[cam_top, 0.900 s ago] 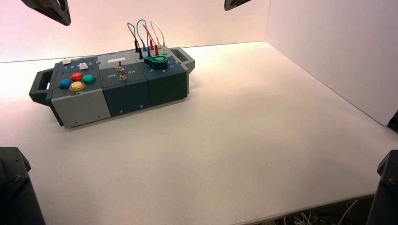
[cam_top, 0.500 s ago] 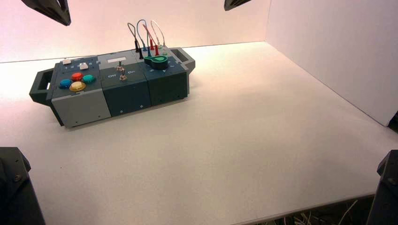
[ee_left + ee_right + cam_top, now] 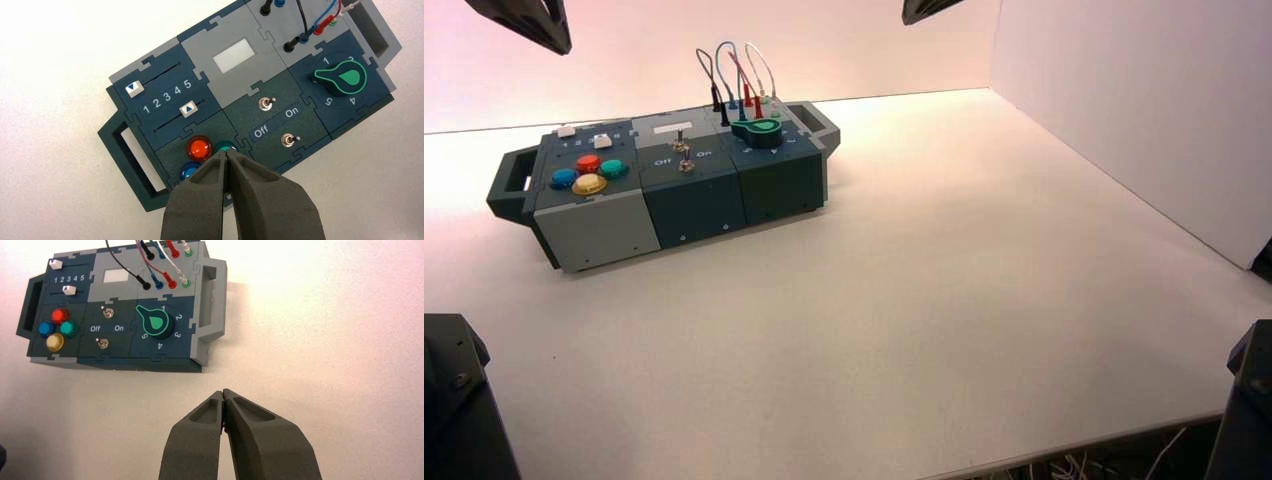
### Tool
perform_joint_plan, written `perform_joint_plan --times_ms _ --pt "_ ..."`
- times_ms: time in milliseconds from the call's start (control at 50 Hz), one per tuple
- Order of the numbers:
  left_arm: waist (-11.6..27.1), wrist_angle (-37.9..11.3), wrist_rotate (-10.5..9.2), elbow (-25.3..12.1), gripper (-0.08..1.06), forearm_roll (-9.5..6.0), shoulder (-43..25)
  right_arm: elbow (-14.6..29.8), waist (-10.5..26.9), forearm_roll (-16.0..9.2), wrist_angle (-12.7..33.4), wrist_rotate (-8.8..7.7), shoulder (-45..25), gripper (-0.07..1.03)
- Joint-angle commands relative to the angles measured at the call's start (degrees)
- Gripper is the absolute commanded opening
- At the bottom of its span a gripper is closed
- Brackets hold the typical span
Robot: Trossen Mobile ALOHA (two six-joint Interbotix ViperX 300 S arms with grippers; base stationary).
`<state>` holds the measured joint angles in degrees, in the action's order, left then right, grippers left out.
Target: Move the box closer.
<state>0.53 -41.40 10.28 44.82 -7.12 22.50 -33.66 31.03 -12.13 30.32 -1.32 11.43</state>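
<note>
The box (image 3: 674,170) stands at the far left of the white table, long and teal-and-grey, with a handle (image 3: 509,185) at each end. On top it has four round buttons (image 3: 587,173), two toggle switches (image 3: 682,150), a green dial (image 3: 759,130) and looped wires (image 3: 734,70). My left gripper (image 3: 227,154) hangs shut and empty above the button cluster of the box (image 3: 270,120), beside the red button (image 3: 199,148). My right gripper (image 3: 222,391) is shut and empty over bare table, on the near side of the box (image 3: 120,342).
A white wall panel (image 3: 1144,110) borders the table on the right and another runs along the back. The table's front edge (image 3: 1074,445) cuts across the lower right, with cables below it. Dark arm bases (image 3: 454,400) fill both lower corners.
</note>
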Motion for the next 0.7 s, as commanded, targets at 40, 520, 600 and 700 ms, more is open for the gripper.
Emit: perform_joint_plan --times_ms 40,520,600,700 --pt "-0.4 0.2 0.35 -1.1 -0.03 0.09 0.9 4.2 -0.4 -0.1 0.2 -0.18 0.0 -0.02" --pt "-1.9 1.0 -0.88 -10.2 -0.03 0.0 -8.3 16.8 -0.4 0.2 3.2 -0.7 -10.8 -0.02" --pt "-1.9 1.2 -0.7 -13.1 -0.03 0.09 -11.7 17.9 -0.5 0.1 3.3 -0.79 -11.7 -0.02" --pt "-2.1 2.5 -0.62 -16.7 -0.03 0.0 -16.3 19.6 -0.9 0.2 3.5 -0.79 -12.8 -0.02"
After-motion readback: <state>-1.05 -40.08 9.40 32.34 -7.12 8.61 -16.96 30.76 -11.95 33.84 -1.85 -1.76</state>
